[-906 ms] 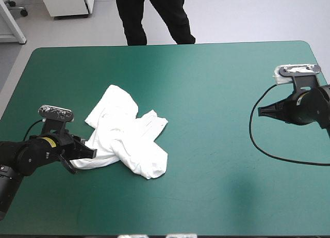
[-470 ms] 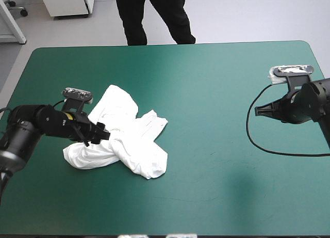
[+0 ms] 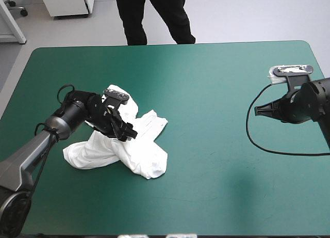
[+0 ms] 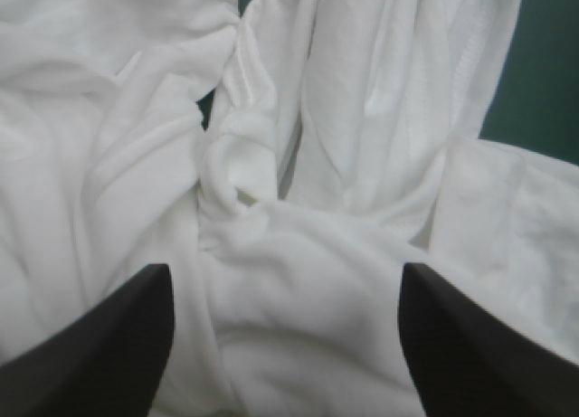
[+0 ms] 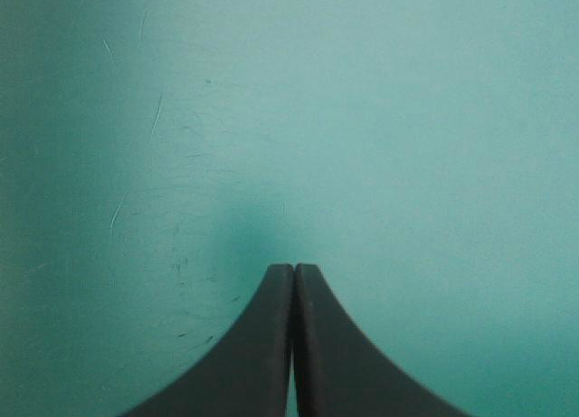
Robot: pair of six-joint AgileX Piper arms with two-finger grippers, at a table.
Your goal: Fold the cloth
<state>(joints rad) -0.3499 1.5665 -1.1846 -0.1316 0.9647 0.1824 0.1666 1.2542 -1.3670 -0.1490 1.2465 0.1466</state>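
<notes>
Crumpled white short-sleeved T-shirt (image 3: pixel 142 158) lies in a heap on the teal-green bench (image 3: pixel 216 78), toward nine o'clock from its middle. Left gripper (image 3: pixel 128 133) sits over the heap's middle, its black fingers (image 4: pixel 109 336) spread wide with wrinkled cloth between them. Well apart at three o'clock, right gripper (image 3: pixel 259 110) hangs over bare cover, its fingers (image 5: pixel 262 345) pressed together, holding nothing.
</notes>
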